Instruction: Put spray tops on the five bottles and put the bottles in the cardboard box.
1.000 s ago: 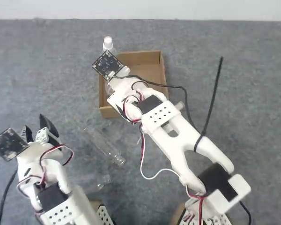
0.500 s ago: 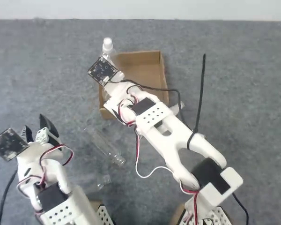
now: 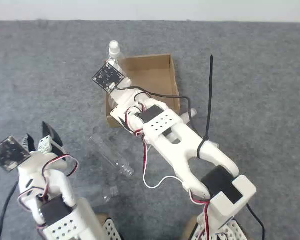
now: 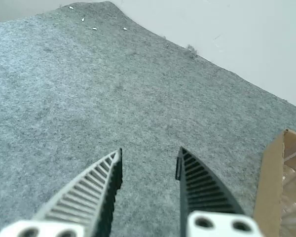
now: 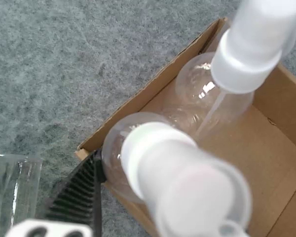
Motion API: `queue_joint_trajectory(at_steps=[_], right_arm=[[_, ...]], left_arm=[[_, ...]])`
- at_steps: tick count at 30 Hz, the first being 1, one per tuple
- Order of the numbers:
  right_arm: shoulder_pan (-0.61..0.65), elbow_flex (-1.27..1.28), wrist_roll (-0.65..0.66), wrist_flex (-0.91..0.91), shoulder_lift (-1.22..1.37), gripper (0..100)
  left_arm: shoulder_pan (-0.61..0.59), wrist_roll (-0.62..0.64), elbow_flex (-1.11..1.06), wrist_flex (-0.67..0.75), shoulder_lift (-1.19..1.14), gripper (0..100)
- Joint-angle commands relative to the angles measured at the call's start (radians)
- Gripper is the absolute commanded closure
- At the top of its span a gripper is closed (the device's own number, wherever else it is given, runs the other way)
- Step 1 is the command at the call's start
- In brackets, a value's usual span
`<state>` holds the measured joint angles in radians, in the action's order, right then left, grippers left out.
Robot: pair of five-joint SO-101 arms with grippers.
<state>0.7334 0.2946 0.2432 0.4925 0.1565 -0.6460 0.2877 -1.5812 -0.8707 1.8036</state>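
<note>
Grips, with the right hand [image 5: 81, 192], a spray-topped bottle [image 3: 114, 50] at the lower left corner of the cardboard box [image 3: 155, 75], upper centre of the overhead frame. Presses one ribbed finger against the clear body of that bottle, with the other finger hidden behind it. Cannot be told whether the bottle's base sits inside the box wall or just over it.

Shows a second topped bottle [image 5: 237, 69] upright inside the box, just beside the gripped one, its dip tube visible through the clear wall.

Stretches the right arm from the lower right of the overhead frame up across the near left part of the box.

Holds the left hand [image 4: 150, 150] open, jaws partly spread with nothing between them, at the lower left of the overhead frame, above the grey felt worktop [image 3: 250, 75] and well apart from the box.

Shows an uncapped bottle [image 3: 110, 155] lying on its side on the worktop between the two arms, below the box, its open neck pointing toward the lower right.
</note>
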Motion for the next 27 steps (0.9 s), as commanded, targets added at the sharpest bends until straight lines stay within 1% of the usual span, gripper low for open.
queue_joint_trajectory(at_steps=[1, 4, 9, 21, 27], right_arm=[[0.013, -0.066, 0.000, -0.021, -0.005, 98.8], [0.010, -0.066, 0.000, -0.016, -0.005, 97.4], [0.012, -0.063, 0.000, -0.010, -0.005, 88.3], [0.010, -0.061, -0.002, -0.008, -0.007, 87.1], [0.008, -0.064, -0.003, 0.021, -0.015, 75.2]], left_arm=[[-0.005, -0.003, 0.016, 0.032, 0.017, 83], [-0.005, -0.003, 0.016, 0.032, 0.017, 83], [-0.005, -0.003, 0.016, 0.032, 0.017, 83], [-0.003, -0.005, 0.015, 0.032, 0.017, 83], [-0.002, -0.005, 0.015, 0.032, 0.017, 83]])
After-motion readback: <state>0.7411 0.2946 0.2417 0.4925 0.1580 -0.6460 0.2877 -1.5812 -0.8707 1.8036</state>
